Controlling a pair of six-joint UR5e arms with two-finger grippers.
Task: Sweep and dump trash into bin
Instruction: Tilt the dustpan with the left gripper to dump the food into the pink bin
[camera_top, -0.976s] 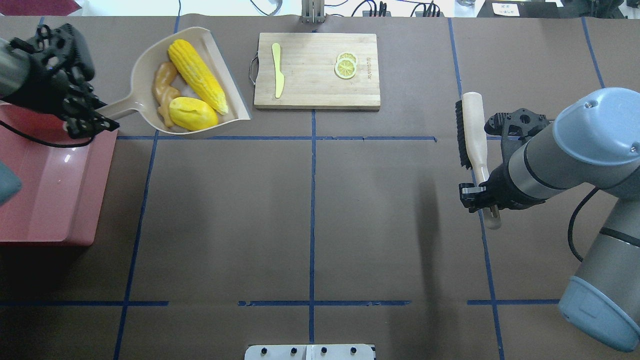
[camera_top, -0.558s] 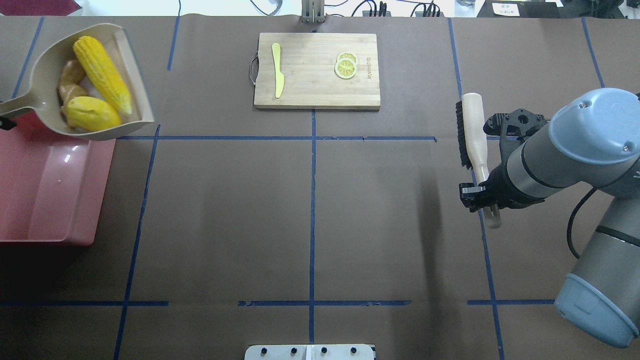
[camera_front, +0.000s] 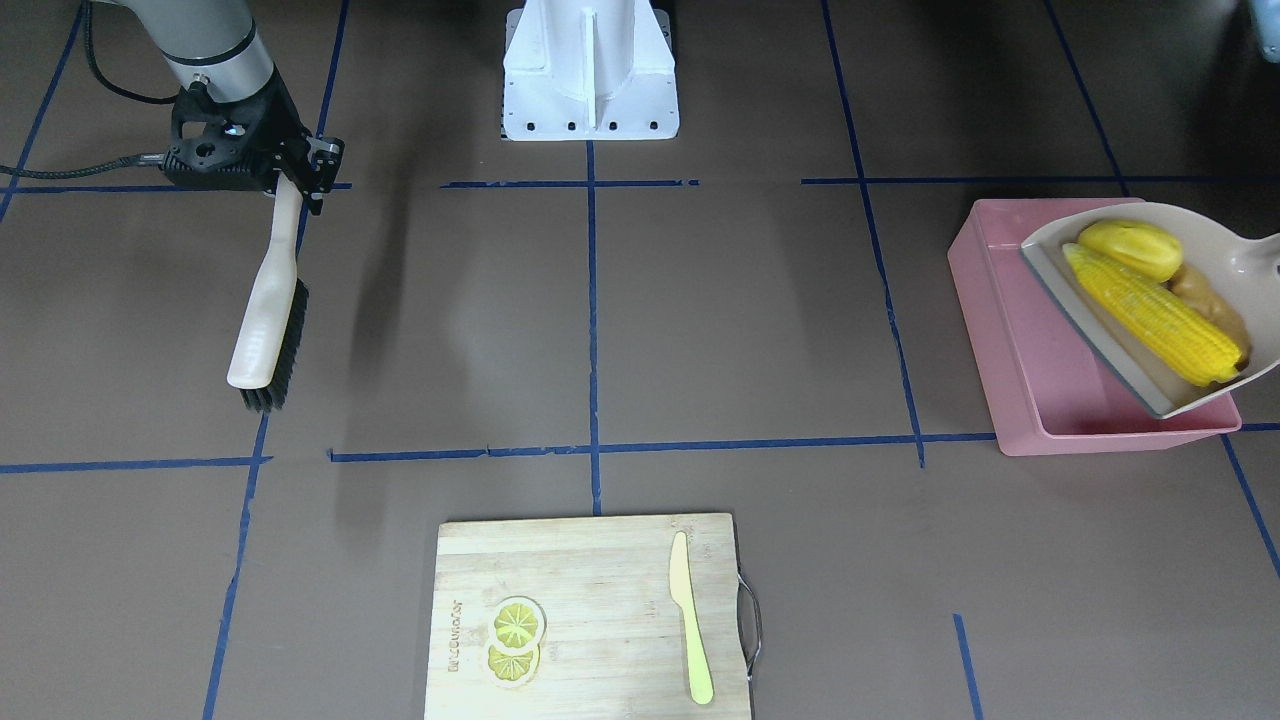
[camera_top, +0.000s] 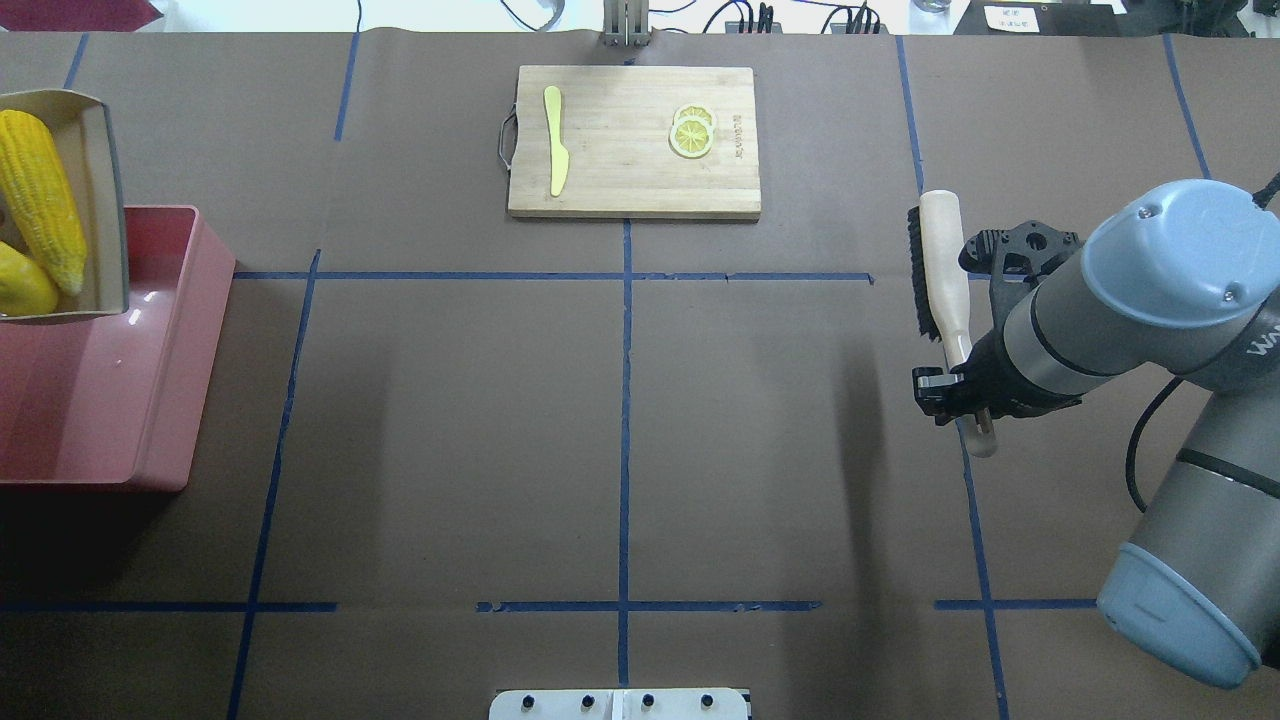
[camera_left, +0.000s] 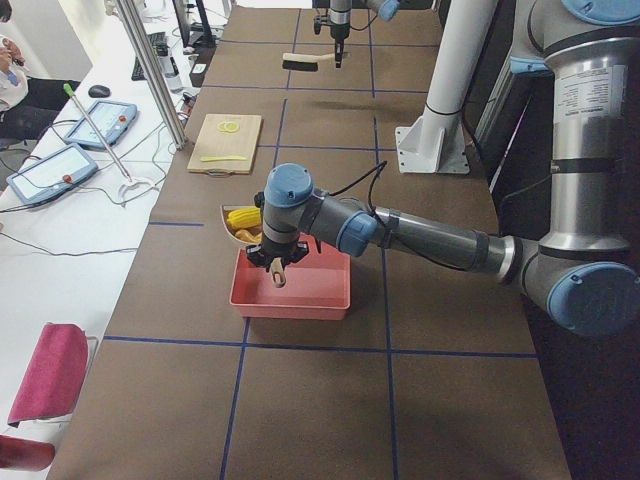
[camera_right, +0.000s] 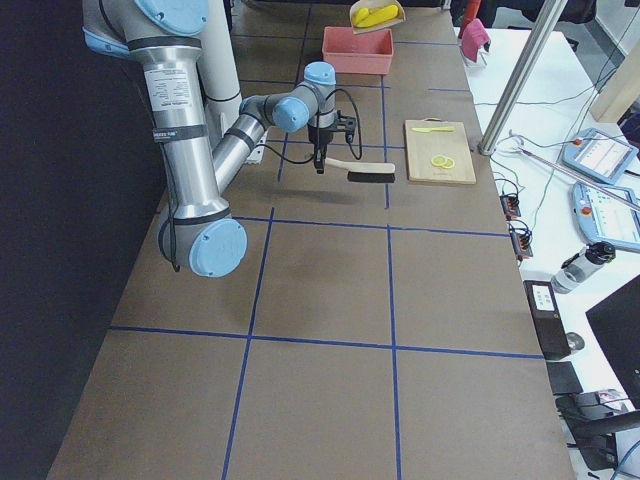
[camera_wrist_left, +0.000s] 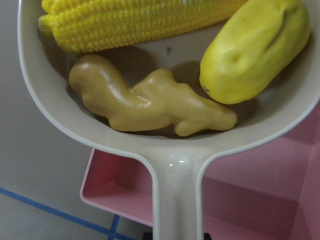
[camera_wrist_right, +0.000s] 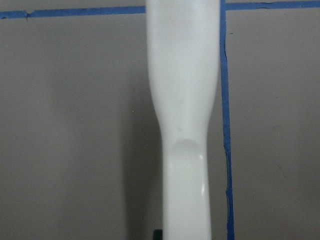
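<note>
The beige dustpan (camera_front: 1110, 352) hangs over the far end of the pink bin (camera_front: 1010, 340), tilted. It holds the corn cob (camera_front: 1150, 310), the yellow potato-like lump (camera_front: 1130, 248) and the tan ginger root (camera_front: 1205, 295). In the left wrist view all three lie in the dustpan (camera_wrist_left: 177, 165) above the bin (camera_wrist_left: 250, 195). My left gripper (camera_left: 276, 267) is shut on the dustpan handle and is off the overhead view's edge. My right gripper (camera_top: 950, 385) is shut on the handle of a white plastic brush (camera_top: 943, 250), held over the table's right part.
A wooden cutting board (camera_top: 620, 150) lies at the far middle with a pale knife (camera_top: 555, 140) and lemon slices (camera_top: 692, 132) on it. Blue tape lines cross the brown table. The robot's white base (camera_front: 590, 70) stands at the near middle edge.
My left gripper has carried the loaded dustpan to the left, from beside the bin to over its far end, and has left the overhead view. The right arm and brush have barely moved.
</note>
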